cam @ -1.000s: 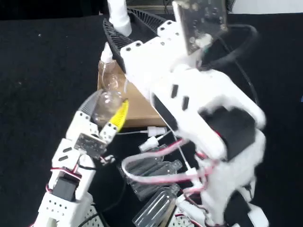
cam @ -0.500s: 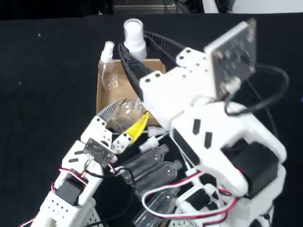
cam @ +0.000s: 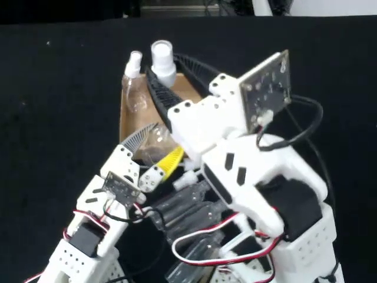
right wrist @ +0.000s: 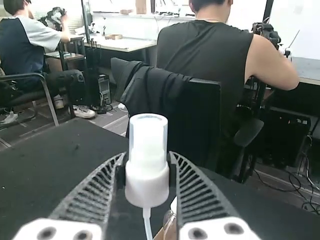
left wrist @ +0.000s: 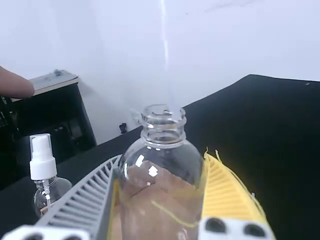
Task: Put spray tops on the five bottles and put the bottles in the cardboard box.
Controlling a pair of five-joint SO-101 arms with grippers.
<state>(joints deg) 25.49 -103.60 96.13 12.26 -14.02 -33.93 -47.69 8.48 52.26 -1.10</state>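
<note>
Left pincer (cam: 159, 141) pinching an uncapped clear bottle (left wrist: 160, 185) from both sides, grey half on one flank and yellow half on the other. Bottle neck upright and open, standing up past the fingertips. Bottle and pincer low over the near edge of the cardboard box (cam: 125, 118).

Right pincer (right wrist: 146, 160) closed on a white spray top (right wrist: 146, 172), black ribbed fingers pressed against its collar, thin dip tube hanging down between them. Placed beyond and above the left pincer, over the far part of the box.

Just beside the right pincer, a capped bottle (cam: 135, 88) standing upright in the box's far corner, spray head well below the held spray top.

Just beside the left pincer's yellow half, on the side toward the right arm, a loose spray top (cam: 188, 177) lying on the black surface (cam: 59, 88).

Behind the left pincer, toward the arm bases, more uncapped bottles (cam: 191, 200) lying on their sides close together, partly hidden under the right arm and its red and white cables.
</note>
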